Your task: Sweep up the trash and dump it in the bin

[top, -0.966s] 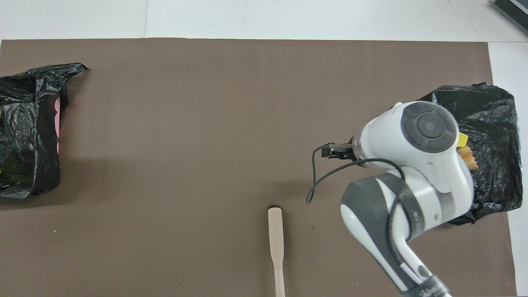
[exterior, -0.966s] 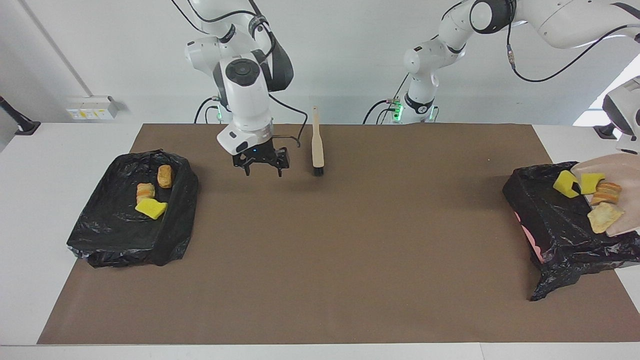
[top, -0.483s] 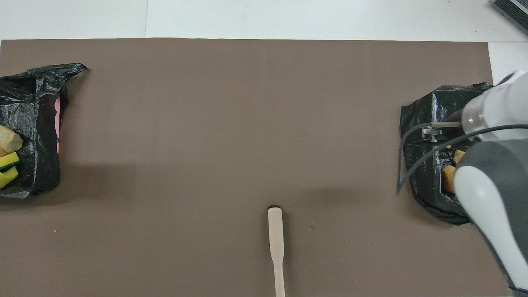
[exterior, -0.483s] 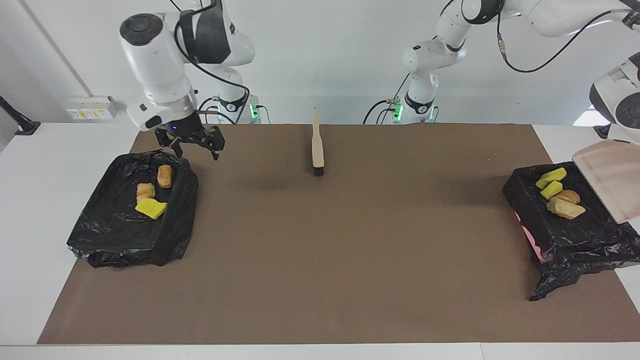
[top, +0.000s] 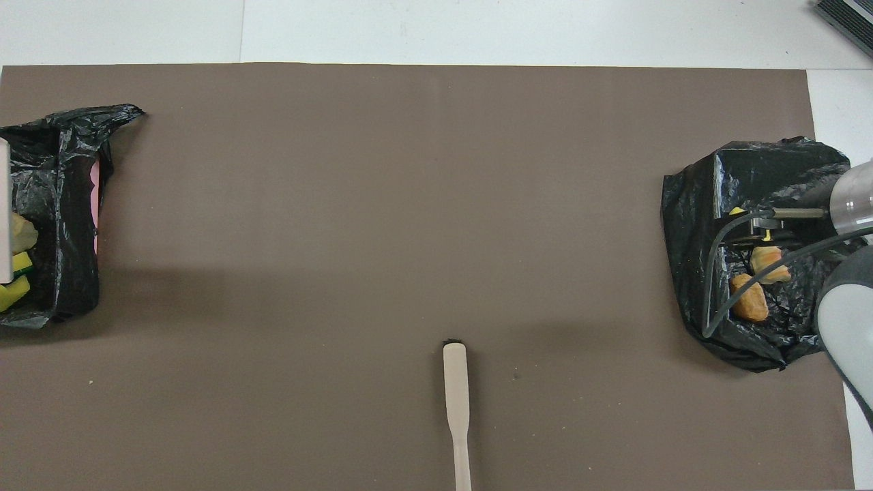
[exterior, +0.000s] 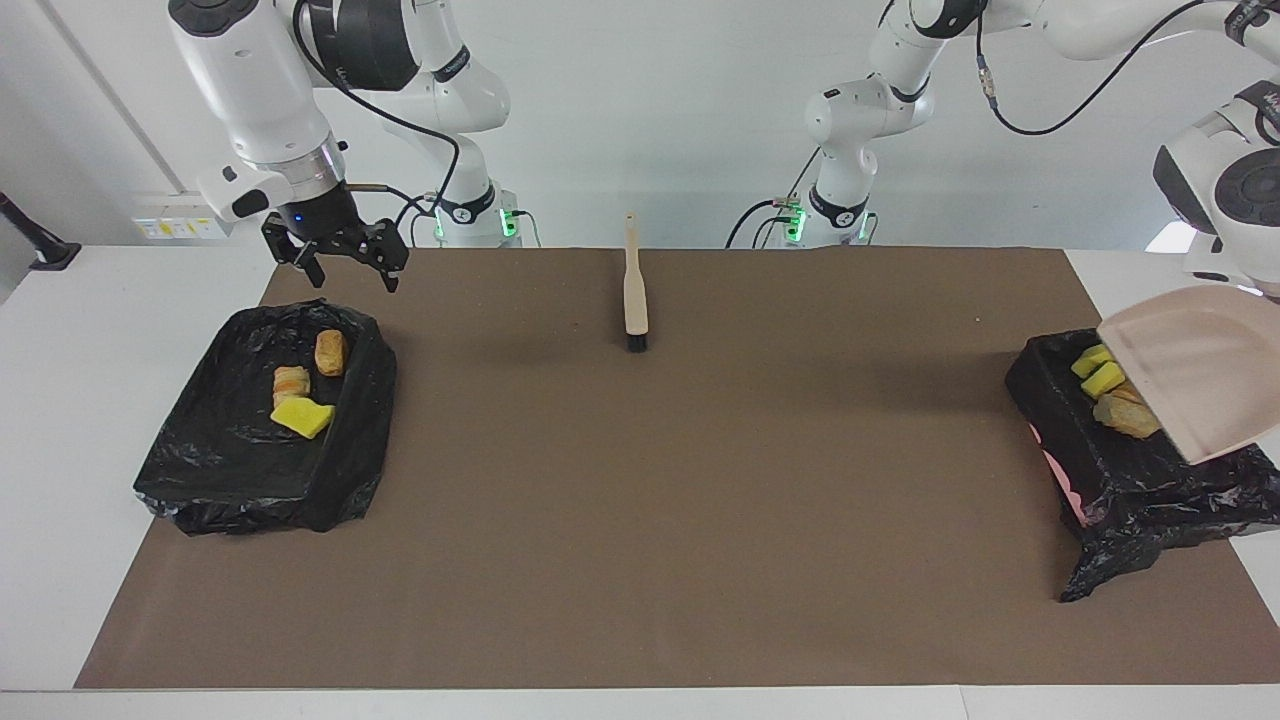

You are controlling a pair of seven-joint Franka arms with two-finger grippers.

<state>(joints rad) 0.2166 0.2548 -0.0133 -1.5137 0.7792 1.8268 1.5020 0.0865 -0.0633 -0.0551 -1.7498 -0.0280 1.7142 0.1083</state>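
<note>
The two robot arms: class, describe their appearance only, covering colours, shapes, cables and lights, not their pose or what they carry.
Both arms are glossy white, built from rounded segments with dark grey bands and round grey caps at the joints. Loose black cables loop alongside them. The right gripper is a black block with short black fingers and a small blue light above it. Green lights glow at both bases. The left gripper is not in view.

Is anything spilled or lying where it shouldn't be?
Nothing is spilled: every scrap sits inside a lined bin, none on the brown mat. The only oddity is the bin at the left arm's end, whose black liner trails loose onto the mat, baring pink underneath.
</note>
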